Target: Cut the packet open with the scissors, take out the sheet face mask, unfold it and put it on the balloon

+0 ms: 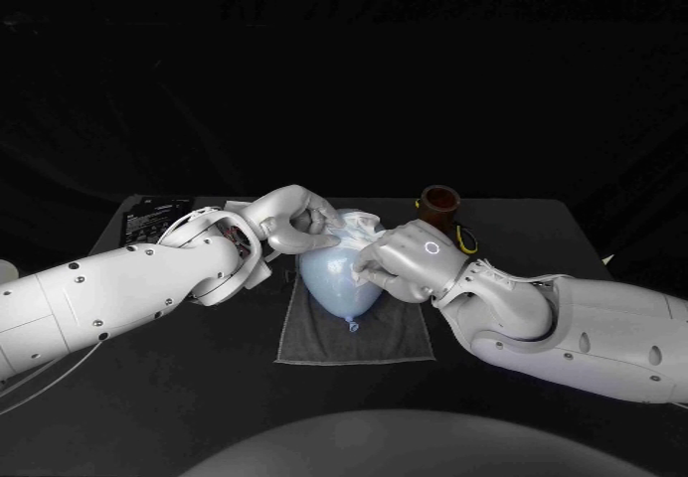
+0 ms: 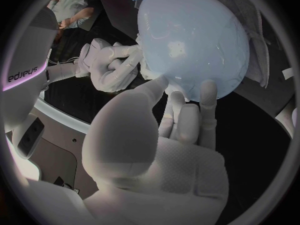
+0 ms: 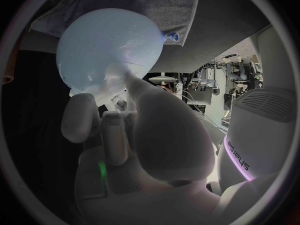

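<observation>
A pale blue balloon (image 1: pixel 338 280) lies on a grey towel (image 1: pixel 387 343), knot toward me. The white sheet mask (image 1: pixel 354 228) is bunched over the balloon's far end. My left hand (image 1: pixel 294 225) pinches the mask's left part at the balloon's far left. My right hand (image 1: pixel 400 258) grips its right part against the balloon's right side. In the left wrist view my left hand (image 2: pixel 178 120) has its fingertips on the mask (image 2: pixel 177 87) at the balloon (image 2: pixel 194 37), with the right hand (image 2: pixel 111 65) beyond. In the right wrist view my right hand (image 3: pixel 122 127) holds the mask (image 3: pixel 103 87) against the balloon (image 3: pixel 112 42).
A brown round object (image 1: pixel 438 204) stands behind the right hand, with a yellow-and-black handle (image 1: pixel 467 238) beside it. A dark flat item with pale print (image 1: pixel 155 219) lies at the table's back left. The table's front edge is some way from the towel.
</observation>
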Tool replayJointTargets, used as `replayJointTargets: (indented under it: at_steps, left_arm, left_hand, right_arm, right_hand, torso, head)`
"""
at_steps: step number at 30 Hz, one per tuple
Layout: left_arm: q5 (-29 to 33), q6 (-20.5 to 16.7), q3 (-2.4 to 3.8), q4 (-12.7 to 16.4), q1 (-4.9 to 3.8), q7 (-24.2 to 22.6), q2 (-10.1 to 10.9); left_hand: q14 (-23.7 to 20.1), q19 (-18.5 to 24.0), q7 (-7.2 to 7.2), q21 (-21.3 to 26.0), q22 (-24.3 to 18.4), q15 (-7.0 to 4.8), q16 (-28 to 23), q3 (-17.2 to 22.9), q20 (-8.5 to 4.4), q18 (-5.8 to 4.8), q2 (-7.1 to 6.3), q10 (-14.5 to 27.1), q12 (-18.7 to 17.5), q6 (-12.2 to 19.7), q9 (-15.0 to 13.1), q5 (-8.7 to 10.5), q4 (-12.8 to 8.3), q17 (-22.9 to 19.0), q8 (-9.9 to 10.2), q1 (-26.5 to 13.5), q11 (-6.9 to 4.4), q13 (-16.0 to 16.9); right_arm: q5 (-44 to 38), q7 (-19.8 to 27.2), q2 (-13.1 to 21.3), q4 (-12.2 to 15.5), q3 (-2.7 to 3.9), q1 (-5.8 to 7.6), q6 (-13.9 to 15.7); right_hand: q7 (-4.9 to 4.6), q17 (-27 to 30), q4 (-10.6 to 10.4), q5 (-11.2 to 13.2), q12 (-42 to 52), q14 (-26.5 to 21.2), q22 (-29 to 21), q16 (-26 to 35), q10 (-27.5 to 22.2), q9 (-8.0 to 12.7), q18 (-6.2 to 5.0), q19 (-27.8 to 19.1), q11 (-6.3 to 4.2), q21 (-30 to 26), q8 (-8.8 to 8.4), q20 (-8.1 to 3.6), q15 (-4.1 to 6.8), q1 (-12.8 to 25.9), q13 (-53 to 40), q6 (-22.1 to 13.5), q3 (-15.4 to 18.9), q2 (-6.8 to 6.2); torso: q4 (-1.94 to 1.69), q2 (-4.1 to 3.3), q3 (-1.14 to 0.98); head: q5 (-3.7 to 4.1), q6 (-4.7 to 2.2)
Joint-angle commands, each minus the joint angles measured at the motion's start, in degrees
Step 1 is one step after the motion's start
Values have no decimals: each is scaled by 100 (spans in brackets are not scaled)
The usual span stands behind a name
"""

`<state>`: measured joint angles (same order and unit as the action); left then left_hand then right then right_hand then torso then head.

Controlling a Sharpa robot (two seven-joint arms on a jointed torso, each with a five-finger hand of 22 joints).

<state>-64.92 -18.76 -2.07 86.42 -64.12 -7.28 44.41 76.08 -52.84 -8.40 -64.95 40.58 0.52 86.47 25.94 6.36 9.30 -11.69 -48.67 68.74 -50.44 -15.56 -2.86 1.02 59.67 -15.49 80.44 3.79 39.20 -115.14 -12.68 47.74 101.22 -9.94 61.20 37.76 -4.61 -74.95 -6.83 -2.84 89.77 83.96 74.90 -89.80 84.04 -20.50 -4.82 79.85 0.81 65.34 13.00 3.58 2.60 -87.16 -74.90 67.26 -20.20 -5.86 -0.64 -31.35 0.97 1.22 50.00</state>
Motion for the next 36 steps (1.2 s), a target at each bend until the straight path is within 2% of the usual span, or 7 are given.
replayJointTargets:
  at_steps: [1,7,22,31,33,34,36]
  left_arm:
    - [24,185,-12,-2,9,87,-15]
    - [25,206,-12,-11,6,103,-17]
    - [32,233,-12,-109,-8,125,-20]
    - [33,253,-12,-138,-9,130,-30]
    - [35,261,-12,-139,-9,130,-33]
    - [37,265,-12,-139,-9,132,-34]
    - [43,270,-12,-140,-10,133,-34]
  left_hand:
    - [30,-31,-2,-17,8,-5,21,39,4,60,13,-22,20,22,1,9,-4,8,34,39,0,7]
    - [30,-31,-2,-17,8,-5,21,39,4,60,13,-22,20,22,1,9,-4,8,34,39,0,7]
    - [31,-34,-7,-24,16,-1,23,42,5,59,17,-10,21,26,6,9,1,8,38,35,5,-8]
    - [34,-34,-9,-26,17,1,25,46,6,58,21,-23,31,30,9,8,2,15,41,37,8,8]
    - [35,-34,-9,-27,18,2,26,46,6,58,22,-25,33,30,9,8,2,17,42,37,8,11]
    - [35,-34,-9,-27,18,2,26,46,6,58,22,-25,33,30,9,8,2,17,42,37,8,11]
    - [35,-34,-9,-27,18,2,26,46,6,58,22,-25,33,30,9,8,2,17,42,37,8,11]
  right_arm:
    - [-90,102,-6,-7,5,0,229]
    - [23,168,69,61,6,0,301]
    - [672,584,848,743,3,5,240]
    - [867,673,978,852,1,5,409]
    - [920,655,931,832,2,5,521]
    - [939,634,899,816,2,5,566]
    - [936,561,837,781,2,6,592]
  right_hand:
    - [19,-1505,24,5,23,604,891,-20,596,-34,12,35,-54,41,83,-34,27,84,-1510,-9,-154,-23]
    - [29,-1505,98,5,23,604,895,-20,596,-113,17,41,-64,76,276,-48,36,279,-1510,-88,-526,-163]
    - [48,-1505,143,5,23,604,896,-20,596,-168,19,40,-78,89,416,-51,46,415,-1510,-126,-751,-227]
    - [53,-1505,146,6,23,604,880,-20,596,-191,7,14,-84,32,463,-53,55,490,-1510,-171,-828,-260]
    - [8,-1505,88,15,23,604,868,-20,596,-160,2,-3,-51,-7,369,-48,49,637,-1510,-375,-768,-344]
    - [-104,-1505,-13,9,23,604,864,-20,596,-81,6,-5,32,-15,184,-28,2,819,-1510,-668,-641,-471]
    - [-165,-1505,-50,8,23,604,861,-20,596,-24,12,-7,91,-25,50,11,-55,859,-1510,-844,-564,-533]
  torso:
    - [-1,-2,0]
    - [-1,0,1]
    - [9,14,-3]
    - [6,-2,-2]
    - [-2,-3,-3]
    - [-8,-5,-2]
    - [-6,-6,-4]
  head:
    - [3,0]
    - [-5,0]
    - [-26,0]
    - [-14,0]
    - [-16,0]
    - [-13,0]
    - [-16,0]
